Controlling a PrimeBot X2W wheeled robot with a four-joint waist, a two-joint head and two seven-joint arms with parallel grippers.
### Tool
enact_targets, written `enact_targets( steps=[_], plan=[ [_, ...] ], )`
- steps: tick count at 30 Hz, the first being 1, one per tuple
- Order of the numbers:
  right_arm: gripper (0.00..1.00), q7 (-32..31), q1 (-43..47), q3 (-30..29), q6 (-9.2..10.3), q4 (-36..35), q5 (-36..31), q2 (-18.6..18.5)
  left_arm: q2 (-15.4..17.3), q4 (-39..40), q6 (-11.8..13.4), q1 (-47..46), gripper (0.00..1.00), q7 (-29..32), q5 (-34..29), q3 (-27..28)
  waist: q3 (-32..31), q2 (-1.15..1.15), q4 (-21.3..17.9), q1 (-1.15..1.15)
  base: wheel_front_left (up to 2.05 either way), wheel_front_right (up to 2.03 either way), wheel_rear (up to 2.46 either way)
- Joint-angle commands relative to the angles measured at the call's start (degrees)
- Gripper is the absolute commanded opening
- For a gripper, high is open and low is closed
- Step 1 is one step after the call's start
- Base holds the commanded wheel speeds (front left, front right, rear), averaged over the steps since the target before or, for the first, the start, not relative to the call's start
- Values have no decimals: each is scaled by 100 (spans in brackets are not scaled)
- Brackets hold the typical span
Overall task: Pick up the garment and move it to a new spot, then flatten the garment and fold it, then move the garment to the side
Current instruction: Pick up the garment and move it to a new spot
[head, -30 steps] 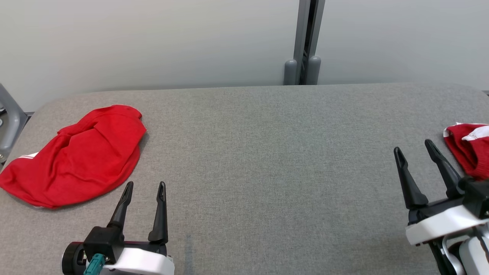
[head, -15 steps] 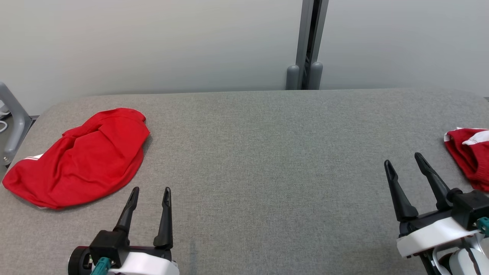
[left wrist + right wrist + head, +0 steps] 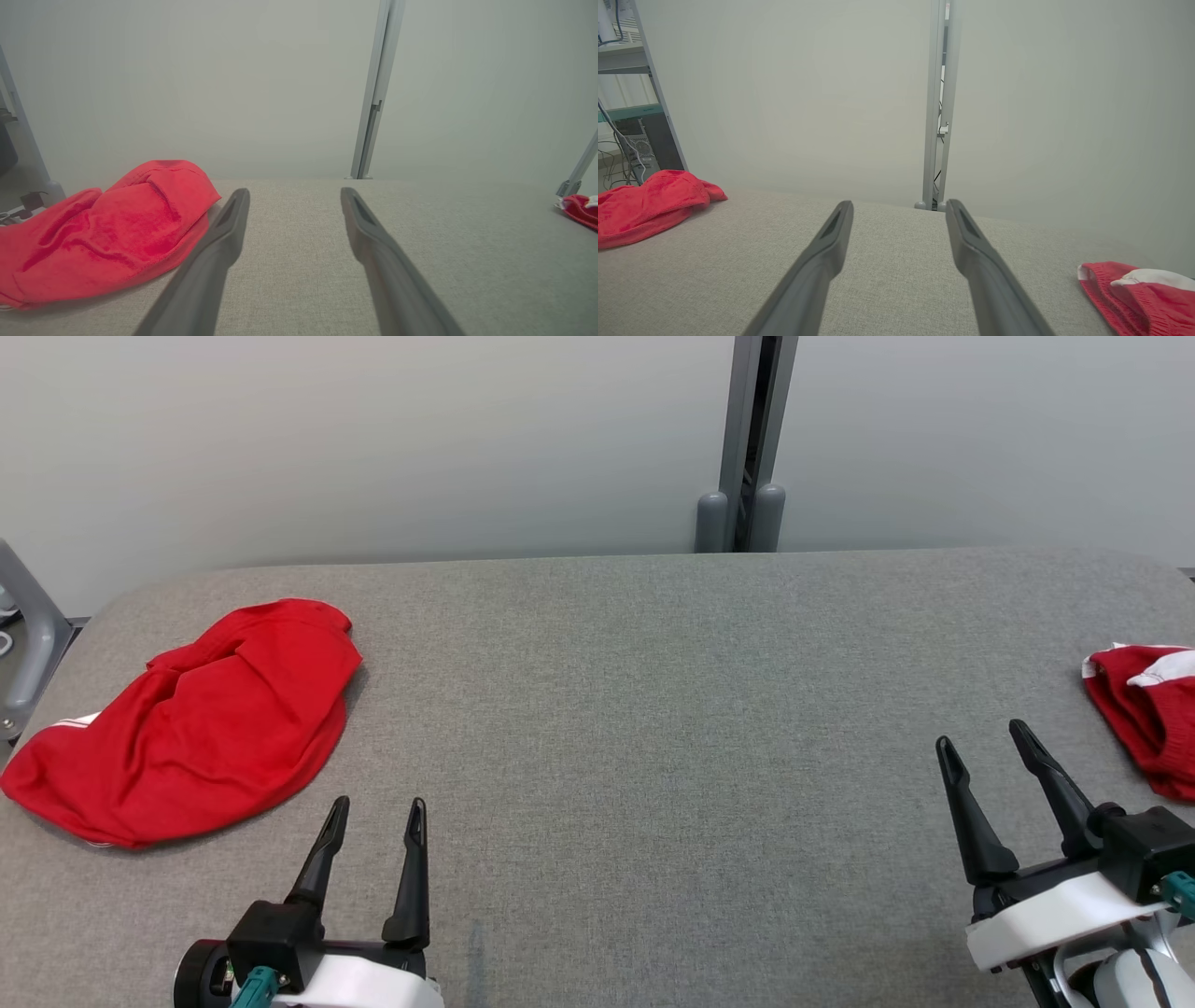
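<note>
- A grey fabric-covered table [image 3: 653, 709] fills the head view, with a pale wall [image 3: 373, 429] and an upright grey post [image 3: 742, 439] behind the table's far edge.
- A red garment [image 3: 196, 728] lies bunched in a rounded heap at the table's left end, with thin white stripes showing at its outer edge. The left wrist view shows it [image 3: 103, 233] with soft folds across its top.
- A second red garment [image 3: 1148, 728], trimmed in white, lies crumpled at the table's right edge, partly cut off by the frame. The right wrist view shows it [image 3: 1143, 294] resting on the table.
- The left gripper [image 3: 378, 807] is over the table's near edge, beside the heap but not touching it. Its two dark fingers are spread apart and hold nothing.
- The right gripper [image 3: 980, 737] is over the table's near right corner, close to the second garment and clear of it. Its fingers are also apart and empty.
- The middle of the table between the grippers is bare cloth.
</note>
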State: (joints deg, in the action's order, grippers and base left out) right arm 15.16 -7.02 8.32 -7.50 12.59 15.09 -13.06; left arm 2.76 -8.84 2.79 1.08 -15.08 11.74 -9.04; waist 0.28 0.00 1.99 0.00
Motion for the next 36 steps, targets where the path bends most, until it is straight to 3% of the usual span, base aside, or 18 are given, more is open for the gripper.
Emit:
enact_targets(
  steps=[1,19,36],
  plan=[
    [100,9,16,-29,2,23,25,3,26,-10,7,-15,100,0,-2,10,7,0,0,0,0,0,0],
    [100,9,50,-147,2,-95,202,87,27,-28,-4,-63,100,0,4,-54,52,0,107,0,0,0,0],
    [100,9,88,363,2,-170,271,202,25,18,-24,21,100,0,-110,62,78,0,1586,0,0,0,0]
  ],
)
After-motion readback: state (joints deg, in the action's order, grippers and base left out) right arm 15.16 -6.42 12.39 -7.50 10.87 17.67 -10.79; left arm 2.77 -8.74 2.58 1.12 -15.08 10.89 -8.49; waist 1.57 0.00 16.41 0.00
